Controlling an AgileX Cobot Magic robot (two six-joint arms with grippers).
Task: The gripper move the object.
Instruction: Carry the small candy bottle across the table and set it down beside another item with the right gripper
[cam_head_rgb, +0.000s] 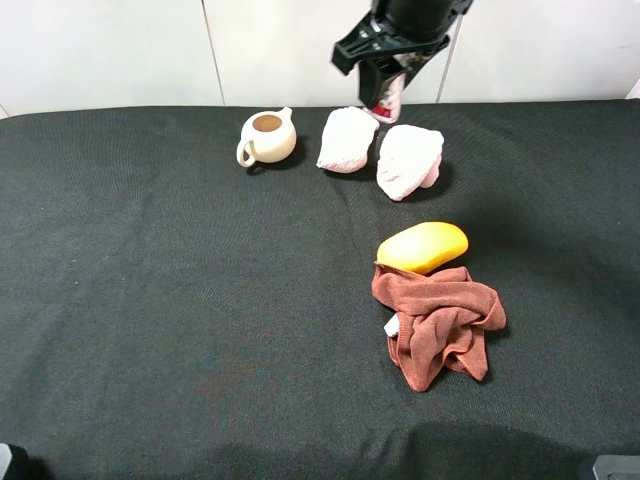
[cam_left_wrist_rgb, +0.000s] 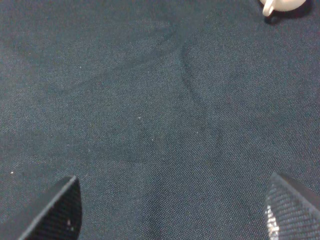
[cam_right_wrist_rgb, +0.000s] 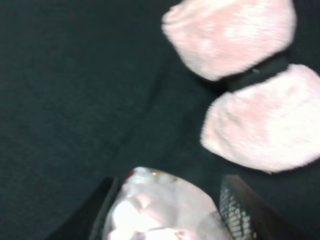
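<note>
My right gripper (cam_head_rgb: 386, 82) is at the far edge of the table, shut on the small clear bottle (cam_head_rgb: 386, 102) with red-pink print. In the right wrist view the bottle (cam_right_wrist_rgb: 160, 207) sits between the two black fingers (cam_right_wrist_rgb: 239, 210), blurred, with the gripper (cam_right_wrist_rgb: 167, 215) closed around it. It is held just behind two pink fluffy cloths. It is well clear of the table. My left gripper (cam_left_wrist_rgb: 172, 210) is open and empty over bare black cloth. It does not show in the exterior high view.
Two pink fluffy cloths (cam_head_rgb: 348, 138) (cam_head_rgb: 408, 158) lie just in front of the bottle. A cream teapot (cam_head_rgb: 267, 136) stands to their left. A yellow mango (cam_head_rgb: 422, 246) and a crumpled brown cloth (cam_head_rgb: 438, 325) lie nearer the front. The table has a black cover (cam_head_rgb: 150, 300).
</note>
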